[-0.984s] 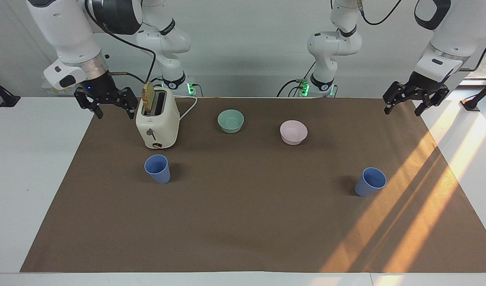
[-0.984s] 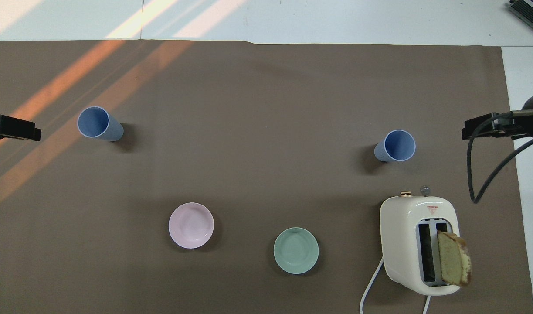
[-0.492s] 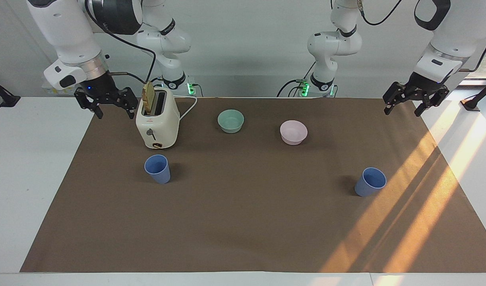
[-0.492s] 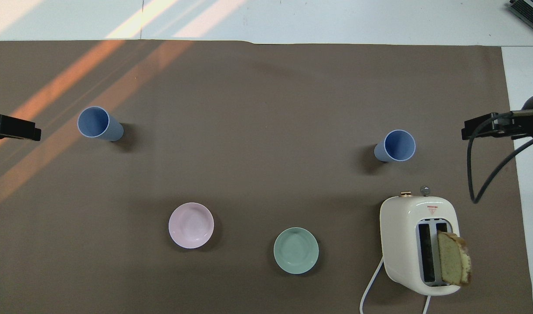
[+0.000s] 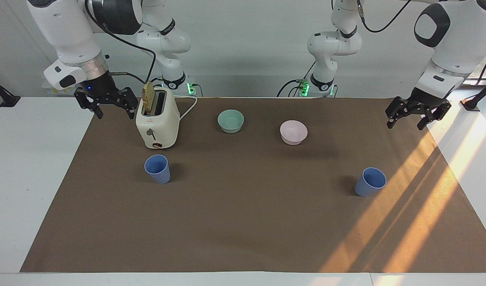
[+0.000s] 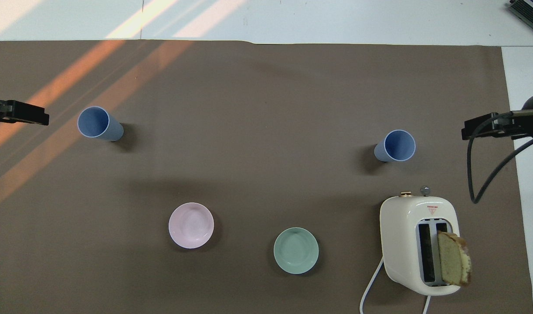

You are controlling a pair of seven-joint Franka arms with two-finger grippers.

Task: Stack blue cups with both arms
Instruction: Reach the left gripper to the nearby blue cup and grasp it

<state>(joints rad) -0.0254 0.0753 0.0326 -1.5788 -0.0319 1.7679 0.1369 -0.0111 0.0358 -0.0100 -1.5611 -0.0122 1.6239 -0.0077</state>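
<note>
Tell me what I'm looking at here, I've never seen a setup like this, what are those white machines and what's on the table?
These are two white robot arms at a table with a brown mat. One picture faces them from across the table; the other looks down from above them. The left gripper and right gripper hang open in the air, holding nothing. On the mat stand two blue cups, far apart, a green bowl, a pink bowl, and a toaster with a bread slice in it.

Toaster [image 5: 157, 123], mint bowl [image 5: 231, 120], pink bowl [image 5: 293, 132]
</note>
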